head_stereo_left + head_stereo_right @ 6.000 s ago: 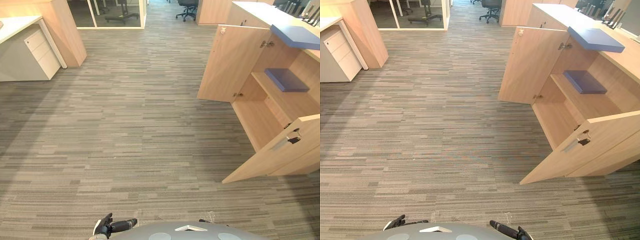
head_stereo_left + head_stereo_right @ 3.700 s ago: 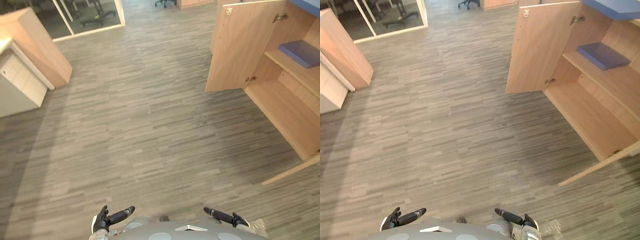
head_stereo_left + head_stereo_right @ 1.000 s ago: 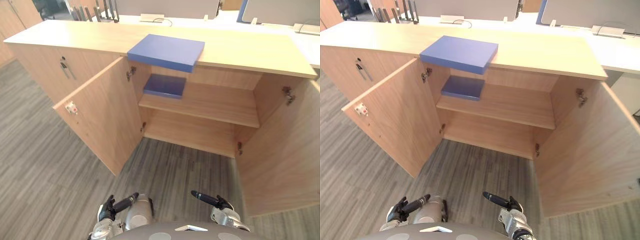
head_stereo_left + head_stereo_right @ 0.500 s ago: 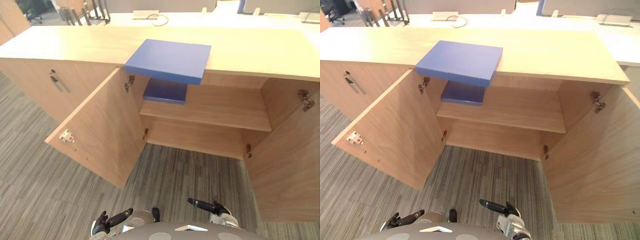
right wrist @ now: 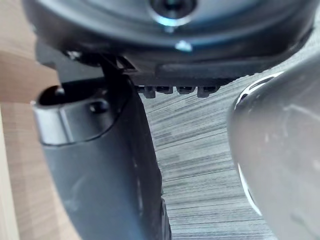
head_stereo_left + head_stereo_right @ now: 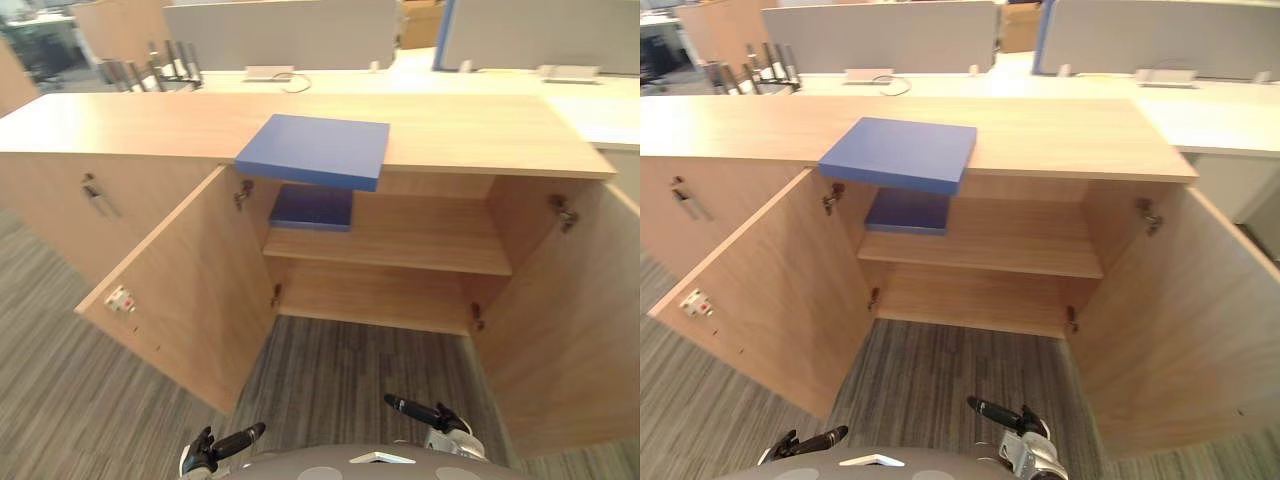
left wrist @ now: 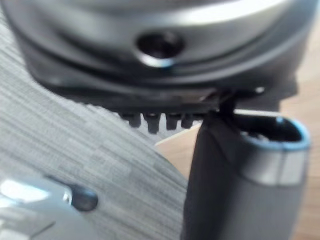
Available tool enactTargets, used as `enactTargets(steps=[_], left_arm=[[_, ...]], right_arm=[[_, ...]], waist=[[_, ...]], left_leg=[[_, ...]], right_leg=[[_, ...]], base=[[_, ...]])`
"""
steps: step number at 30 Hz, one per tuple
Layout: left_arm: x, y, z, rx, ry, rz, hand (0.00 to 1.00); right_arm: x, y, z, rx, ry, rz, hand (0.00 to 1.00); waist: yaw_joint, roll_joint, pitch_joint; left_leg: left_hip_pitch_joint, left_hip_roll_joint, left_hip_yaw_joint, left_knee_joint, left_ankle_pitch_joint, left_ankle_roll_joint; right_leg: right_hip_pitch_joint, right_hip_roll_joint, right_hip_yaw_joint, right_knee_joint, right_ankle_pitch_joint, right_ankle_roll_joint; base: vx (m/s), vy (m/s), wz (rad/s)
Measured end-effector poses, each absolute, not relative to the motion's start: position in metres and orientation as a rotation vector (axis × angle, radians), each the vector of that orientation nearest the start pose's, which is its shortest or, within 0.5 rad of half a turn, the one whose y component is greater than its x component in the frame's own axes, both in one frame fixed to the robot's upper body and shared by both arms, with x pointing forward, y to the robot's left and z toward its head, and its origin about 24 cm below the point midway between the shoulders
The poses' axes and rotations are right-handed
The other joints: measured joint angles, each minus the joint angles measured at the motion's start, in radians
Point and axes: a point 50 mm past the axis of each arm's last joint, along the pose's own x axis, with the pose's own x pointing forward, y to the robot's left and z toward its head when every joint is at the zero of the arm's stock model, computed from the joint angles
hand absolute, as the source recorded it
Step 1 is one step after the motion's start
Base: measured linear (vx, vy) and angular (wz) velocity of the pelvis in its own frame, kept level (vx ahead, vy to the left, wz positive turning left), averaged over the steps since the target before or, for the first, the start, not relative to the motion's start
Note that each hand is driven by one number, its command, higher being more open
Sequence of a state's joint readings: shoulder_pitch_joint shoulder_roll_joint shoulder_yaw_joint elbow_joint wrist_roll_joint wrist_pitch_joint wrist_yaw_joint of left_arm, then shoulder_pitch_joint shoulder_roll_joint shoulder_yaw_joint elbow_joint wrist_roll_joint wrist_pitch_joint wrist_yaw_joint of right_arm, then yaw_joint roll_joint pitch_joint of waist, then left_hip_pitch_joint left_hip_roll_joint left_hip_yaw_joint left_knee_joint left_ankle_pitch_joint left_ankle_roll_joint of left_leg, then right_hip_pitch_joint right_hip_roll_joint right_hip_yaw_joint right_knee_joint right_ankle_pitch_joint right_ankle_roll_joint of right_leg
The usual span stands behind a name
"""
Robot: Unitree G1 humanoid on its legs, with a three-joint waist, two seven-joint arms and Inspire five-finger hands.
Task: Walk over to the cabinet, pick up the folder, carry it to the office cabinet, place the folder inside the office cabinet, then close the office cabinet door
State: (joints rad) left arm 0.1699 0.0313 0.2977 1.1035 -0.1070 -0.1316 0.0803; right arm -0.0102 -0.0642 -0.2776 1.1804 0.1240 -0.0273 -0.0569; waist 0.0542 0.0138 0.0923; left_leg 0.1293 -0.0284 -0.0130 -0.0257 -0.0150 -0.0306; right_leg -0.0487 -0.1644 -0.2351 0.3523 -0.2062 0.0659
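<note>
A blue folder (image 6: 315, 150) lies flat on the wooden cabinet top (image 6: 470, 130), its near edge jutting over the opening. A second blue folder (image 6: 312, 207) rests on the left end of the inner shelf (image 6: 410, 240). Both cabinet doors stand wide open, the left door (image 6: 190, 290) and the right door (image 6: 570, 320). My left hand (image 6: 215, 447) and right hand (image 6: 425, 413) hang low in front of the cabinet, well short of it. Both are open with straight fingers and hold nothing. The wrist views show each thumb (image 7: 240, 175) (image 5: 95, 165) free over the carpet.
Grey striped carpet (image 6: 350, 370) runs between me and the cabinet's bottom compartment. A closed door with a metal handle (image 6: 95, 193) adjoins on the left. Behind the top stand grey partition panels (image 6: 290, 30), a desk with cables and upright dark items (image 6: 150, 65).
The whole view has swung from open carpet round to face the cabinet head-on, so the camera moved. Both folders and doors stay put. My hands remain low and empty.
</note>
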Motion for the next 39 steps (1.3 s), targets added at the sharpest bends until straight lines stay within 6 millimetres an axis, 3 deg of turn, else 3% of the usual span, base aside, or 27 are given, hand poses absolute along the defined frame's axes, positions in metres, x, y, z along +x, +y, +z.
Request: enactTargets(steps=[3, 6, 7, 10, 13, 15, 16, 17, 19, 21, 22, 23, 24, 25, 26, 27, 29, 32, 35, 39], left_arm=[[0.042, 0.204, -0.168, -0.196, 1.123, 0.540, 1.00], [0.037, 0.209, -0.167, -0.200, 1.121, 0.556, 1.00], [0.037, 0.211, -0.167, -0.198, 1.120, 0.552, 1.00], [0.040, 0.213, -0.166, -0.166, 1.119, 0.512, 1.00], [0.047, 0.217, -0.165, -0.120, 1.108, 0.470, 1.00], [0.052, 0.218, -0.163, -0.090, 1.096, 0.437, 1.00], [0.057, 0.220, -0.161, -0.083, 1.067, 0.436, 1.00], [0.061, 0.219, -0.160, -0.084, 1.053, 0.436, 1.00], [0.068, 0.212, -0.157, -0.099, 1.009, 0.436, 1.00], [0.075, 0.211, -0.153, -0.106, 0.977, 0.425, 1.00], [0.087, 0.213, -0.146, -0.105, 0.912, 0.412, 1.00], [0.103, 0.206, -0.134, -0.114, 0.822, 0.371, 1.00], [0.111, 0.202, -0.127, -0.127, 0.770, 0.352, 1.00], [0.122, 0.194, -0.114, -0.151, 0.688, 0.313, 1.00], [0.137, 0.188, -0.097, -0.170, 0.583, 0.262, 1.00], [0.152, 0.184, -0.079, -0.194, 0.483, 0.220, 1.00], [0.166, 0.178, -0.057, -0.227, 0.368, 0.176, 1.00], [0.173, 0.172, -0.034, -0.305, 0.251, 0.124, 1.00], [0.178, 0.156, -0.016, -0.454, 0.163, 0.047, 1.00], [0.179, 0.118, -0.003, -0.639, 0.142, -0.120, 1.00]], right_arm=[[0.096, -0.204, -0.165, 0.155, 1.135, -0.384, 1.00], [0.090, -0.197, -0.167, 0.171, 1.149, -0.377, 1.00], [0.089, -0.195, -0.168, 0.179, 1.152, -0.378, 1.00], [0.088, -0.195, -0.168, 0.206, 1.152, -0.401, 1.00], [0.087, -0.190, -0.169, 0.234, 1.162, -0.411, 1.00], [0.086, -0.188, -0.170, 0.237, 1.167, -0.408, 1.00], [0.086, -0.185, -0.170, 0.241, 1.164, -0.402, 1.00], [0.087, -0.186, -0.170, 0.235, 1.162, -0.398, 1.00], [0.091, -0.191, -0.168, 0.164, 1.148, -0.349, 1.00], [0.092, -0.189, -0.167, 0.164, 1.143, -0.348, 1.00], [0.094, -0.188, -0.167, 0.161, 1.135, -0.354, 1.00], [0.099, -0.193, -0.165, 0.148, 1.118, -0.365, 1.00], [0.101, -0.196, -0.163, 0.142, 1.106, -0.371, 1.00], [0.104, -0.199, -0.162, 0.133, 1.093, -0.379, 1.00], [0.109, -0.199, -0.161, 0.132, 1.080, -0.377, 1.00], [0.113, -0.193, -0.160, 0.143, 1.074, -0.365, 1.00], [0.118, -0.188, -0.159, 0.140, 1.060, -0.332, 1.00], [0.118, -0.179, -0.158, 0.126, 1.039, -0.275, 1.00], [0.113, -0.172, -0.159, 0.085, 1.050, -0.218, 1.00], [0.110, -0.169, -0.160, 0.081, 1.063, -0.198, 1.00]], waist=[[-0.004, 0.006, -0.002], [0.000, -0.017, -0.017], [0.001, -0.019, -0.027], [-0.001, -0.023, -0.031], [0.002, -0.043, -0.036], [0.002, -0.049, -0.039], [0.002, -0.052, -0.030], [0.004, -0.049, -0.023], [0.027, -0.002, -0.003], [0.042, -0.007, 0.004], [0.051, -0.011, 0.017], [0.049, -0.002, 0.036], [0.050, 0.012, 0.046], [0.054, 0.027, 0.050], [0.053, 0.018, 0.051], [0.052, 0.002, 0.065], [0.052, 0.006, 0.069], [0.049, -0.006, 0.053], [0.039, -0.020, 0.005], [0.023, -0.019, -0.034]], left_leg=[[0.007, 0.042, -0.047, -0.031, 0.013, -0.022], [0.023, 0.073, -0.068, -0.049, 0.006, -0.039], [0.019, 0.077, -0.075, -0.049, 0.002, -0.045], [0.003, 0.086, -0.095, -0.036, -0.015, -0.048], [-0.027, 0.088, -0.103, 0.037, -0.047, -0.056], [-0.079, 0.092, -0.099, 0.194, -0.098, -0.058], [-0.168, 0.092, -0.092, 0.425, -0.133, -0.079], [-0.200, 0.094, -0.088, 0.510, -0.141, -0.087], [-0.325, 0.148, -0.037, 0.810, -0.135, -0.084], [-0.352, 0.159, -0.012, 0.879, -0.108, -0.088], [-0.368, 0.162, 0.005, 0.871, -0.169, -0.075], [-0.369, 0.162, 0.001, 0.779, -0.187, -0.065], [-0.363, 0.162, -0.003, 0.705, -0.158, -0.060], [-0.344, 0.154, -0.008, 0.627, -0.166, -0.063], [-0.310, 0.123, -0.014, 0.502, -0.175, -0.057], [-0.295, 0.092, -0.007, 0.417, -0.152, -0.032], [-0.281, 0.080, 0.015, 0.388, -0.132, -0.016], [-0.214, 0.065, 0.055, 0.308, -0.103, -0.013], [-0.173, 0.047, 0.071, 0.170, -0.034, -0.015], [-0.099, 0.042, 0.074, -0.025, 0.082, -0.021]], right_leg=[[0.059, 0.048, -0.061, -0.089, 0.005, 0.001], [0.121, 0.090, -0.091, -0.174, 0.025, -0.001], [0.140, 0.102, -0.096, -0.195, 0.043, -0.022], [0.146, 0.121, -0.087, -0.202, 0.051, -0.030], [0.161, 0.125, -0.085, -0.195, 0.059, -0.039], [0.192, 0.133, -0.061, -0.185, 0.089, -0.055], [0.221, 0.136, -0.037, -0.183, 0.098, -0.056], [0.236, 0.140, -0.031, -0.188, 0.099, -0.054], [0.306, 0.185, -0.027, -0.243, 0.101, -0.057], [0.338, 0.187, -0.007, -0.279, 0.101, -0.057], [0.335, 0.176, 0.011, -0.285, 0.100, -0.060], [0.327, 0.176, 0.023, -0.282, 0.097, -0.062], [0.320, 0.177, 0.023, -0.282, 0.097, -0.062], [0.302, 0.175, 0.028, -0.282, 0.085, -0.050], [0.265, 0.157, 0.046, -0.283, 0.072, -0.043], [0.237, 0.127, 0.068, -0.283, 0.062, -0.038], [0.226, 0.103, 0.088, -0.276, 0.063, -0.036], [0.219, 0.074, 0.123, -0.246, 0.048, -0.012], [0.186, 0.056, 0.133, -0.247, 0.040, 0.004], [0.174, 0.060, 0.137, -0.269, 0.049, 0.017]], base=[[0.15, -0.123, 0.46], [0.20, -0.079, 0.19], [0.26, -0.081, 0.15], [0.25, -0.052, 0.29], [0.15, -0.002, 0.38], [0.12, 0.062, 0.54], [0.03, 0.073, 0.42], [-0.02, 0.041, 0.34], [0.01, 0.018, -0.05], [0.06, 0.041, -0.21], [0.04, 0.065, -0.08], [0.01, 0.078, -0.03], [-0.03, 0.116, -0.03], [-0.03, 0.132, -0.07], [-0.04, 0.164, -0.08], [-0.04, 0.123, -0.08], [-0.09, 0.122, -0.26], [-0.10, 0.070, -0.34], [-0.06, -0.021, -0.11], [0.01, -0.041, -0.02]])
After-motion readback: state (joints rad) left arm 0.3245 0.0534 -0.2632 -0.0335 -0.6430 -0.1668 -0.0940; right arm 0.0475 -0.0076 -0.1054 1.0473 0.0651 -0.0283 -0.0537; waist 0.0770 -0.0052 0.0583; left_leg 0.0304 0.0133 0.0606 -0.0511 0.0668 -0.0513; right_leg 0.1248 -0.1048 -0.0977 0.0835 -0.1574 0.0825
